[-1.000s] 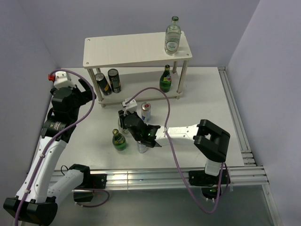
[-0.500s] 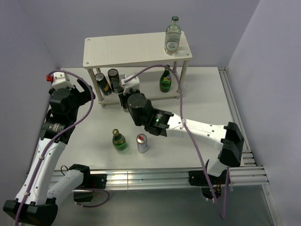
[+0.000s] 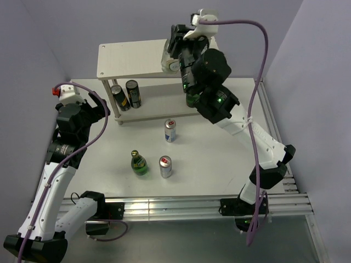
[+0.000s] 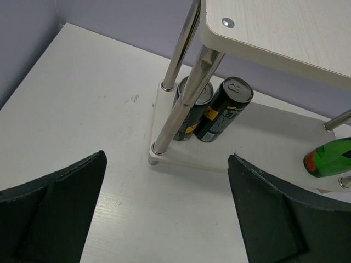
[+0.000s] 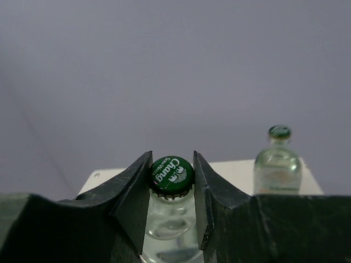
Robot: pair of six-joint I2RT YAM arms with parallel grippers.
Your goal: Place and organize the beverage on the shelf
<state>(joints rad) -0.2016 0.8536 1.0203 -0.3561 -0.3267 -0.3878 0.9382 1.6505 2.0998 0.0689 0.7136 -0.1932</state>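
Nearest: small green glass bottle (image 3: 139, 163) and slim silver can (image 3: 165, 166) upright on white table (image 3: 208, 170); silver-blue can (image 3: 170, 130) beyond. Left gripper (image 4: 167, 164) spread wide, empty, facing pale wooden two-tier shelf (image 3: 131, 55), two dark cans (image 4: 222, 109) on its lower tier. Right gripper (image 5: 171, 164) pinches green-capped clear glass bottle (image 5: 171, 219) over top tier, perhaps not resting; second clear bottle (image 5: 277, 161) stands on that tier.
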